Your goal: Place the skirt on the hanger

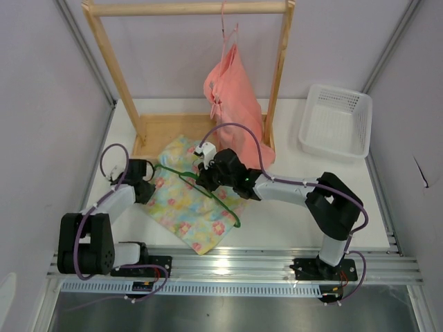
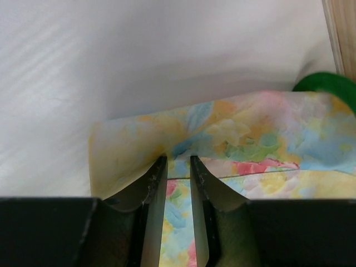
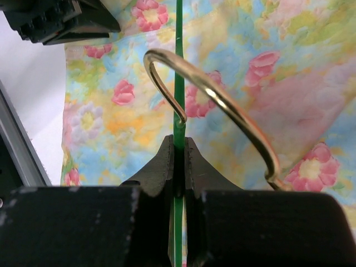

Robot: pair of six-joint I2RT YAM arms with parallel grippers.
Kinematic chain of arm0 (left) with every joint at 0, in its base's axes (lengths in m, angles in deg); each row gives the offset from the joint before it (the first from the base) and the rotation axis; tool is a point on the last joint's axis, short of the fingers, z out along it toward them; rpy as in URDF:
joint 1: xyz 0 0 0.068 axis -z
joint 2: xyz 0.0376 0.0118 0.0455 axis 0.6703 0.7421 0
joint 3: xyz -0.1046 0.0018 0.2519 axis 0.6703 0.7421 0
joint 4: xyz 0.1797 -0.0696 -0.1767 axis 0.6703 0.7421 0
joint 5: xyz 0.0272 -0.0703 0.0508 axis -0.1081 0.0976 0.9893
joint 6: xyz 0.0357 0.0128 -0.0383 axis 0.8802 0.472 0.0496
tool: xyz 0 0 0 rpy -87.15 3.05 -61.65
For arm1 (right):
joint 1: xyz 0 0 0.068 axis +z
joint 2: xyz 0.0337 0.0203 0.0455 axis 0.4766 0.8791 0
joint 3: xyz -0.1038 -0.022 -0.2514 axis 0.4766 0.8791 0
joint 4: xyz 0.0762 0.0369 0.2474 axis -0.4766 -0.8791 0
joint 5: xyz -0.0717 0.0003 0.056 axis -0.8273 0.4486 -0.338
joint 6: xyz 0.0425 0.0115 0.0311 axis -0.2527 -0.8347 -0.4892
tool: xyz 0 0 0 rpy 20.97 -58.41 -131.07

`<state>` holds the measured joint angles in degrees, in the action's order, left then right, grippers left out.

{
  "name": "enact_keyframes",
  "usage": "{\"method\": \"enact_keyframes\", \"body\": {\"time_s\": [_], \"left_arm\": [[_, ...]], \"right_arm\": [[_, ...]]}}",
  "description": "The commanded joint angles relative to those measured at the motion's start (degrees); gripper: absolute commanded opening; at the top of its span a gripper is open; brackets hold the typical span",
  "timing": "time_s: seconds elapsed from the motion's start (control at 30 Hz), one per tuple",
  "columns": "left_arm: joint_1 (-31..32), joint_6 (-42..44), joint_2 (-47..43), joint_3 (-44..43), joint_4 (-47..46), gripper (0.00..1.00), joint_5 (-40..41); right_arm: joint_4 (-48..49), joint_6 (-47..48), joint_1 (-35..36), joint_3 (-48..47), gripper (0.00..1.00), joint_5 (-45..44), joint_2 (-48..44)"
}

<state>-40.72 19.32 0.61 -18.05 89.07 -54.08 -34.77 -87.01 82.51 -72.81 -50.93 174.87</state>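
- While the skirt [image 1: 187, 207] lies flat on the table [image 1: 291, 207], spread in front of the arms at centre-left, the hanger [image 1: 227, 206] is held above it on a diagonal. Both are within reach of either arm.
- The right gripper [image 1: 205, 178] is clenched on the hanger's thin green bar, just below the brass-coloured hook [image 3: 222, 105]. Its wrist view shows the bar pinched between the fingers. Likely reason: a hold near the hook gives control of the whole frame for steering one end into the cloth.
- The left gripper [image 1: 151, 181] sits at the skirt's left edge. In its wrist view the fingers [image 2: 153, 183] are close together, with cloth showing in the narrow gap and a fold raised just beyond the tips. Cannot tell whether it pinches that edge or only sits against it. Judged purpose: lift one layer to make an opening.
- The skirt is not yet on the hanger. As far as the overhead view shows, the frame is held above the cloth.
- Surface: smooth white tabletop, with an aluminium rail [image 1: 242, 266] along the near edge by the arm bases.
- Room:
  - A wooden rack [image 1: 187, 8] stands at the back.
  - A salmon-pink garment [image 1: 232, 93] hangs from the rack on a pink wire hanger [image 1: 225, 28].
  - A white basket [image 1: 360, 114] sits far right, well apart from the skirt.
  - Pale grey walls stand on both sides.
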Motion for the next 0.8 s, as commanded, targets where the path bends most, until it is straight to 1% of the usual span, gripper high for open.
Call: {"method": "enact_keyframes", "body": {"time_s": [0.0, 0.07, 0.17, 0.23, 0.33, 0.5, 0.6, 0.7, 0.77], "left_arm": [[-5.0, 0.8, -0.2, 0.4, 3.6, 0.28, 1.6], [-6.6, 2.0, -1.2, 1.7, 2.7, 0.28, 0.7], [-6.7, 2.6, -2.0, 1.6, 2.9, 0.28, 1.0], [-6.7, 4.1, -2.0, 1.2, 1.4, 0.27, -0.9], [-6.6, 4.5, -3.3, 1.5, 0.7, 0.26, -2.4], [-6.7, 4.7, -9.0, 3.8, 0.0, 0.34, -3.6], [-6.7, 6.5, -13.1, 2.5, 0.0, 0.39, -6.2], [-6.7, 7.3, -18.2, 1.9, 0.5, 0.44, -8.4], [-6.7, 8.3, -20.9, 0.1, 1.3, 0.48, -9.2]], "right_arm": [[4.4, 1.3, -0.2, -2.4, 0.0, 0.3, 2.9], [4.6, 0.8, -0.5, -4.2, 0.0, 1.3, 4.6], [3.7, 1.2, -0.2, -6.0, 0.0, 1.3, 5.4], [3.4, 1.2, 0.3, -5.7, 0.0, 1.0, 4.9], [3.8, 0.9, 1.8, -4.2, 0.0, -2.0, 4.0], [4.4, -1.0, 2.4, -3.2, 0.0, -3.7, 1.6], [3.1, 0.3, 2.9, -3.3, 0.0, -6.5, -1.1], [2.0, 1.3, 3.1, -4.8, 0.0, -7.1, -1.9], [1.9, 1.9, 3.3, -4.9, 0.0, -7.7, -3.2]]}}
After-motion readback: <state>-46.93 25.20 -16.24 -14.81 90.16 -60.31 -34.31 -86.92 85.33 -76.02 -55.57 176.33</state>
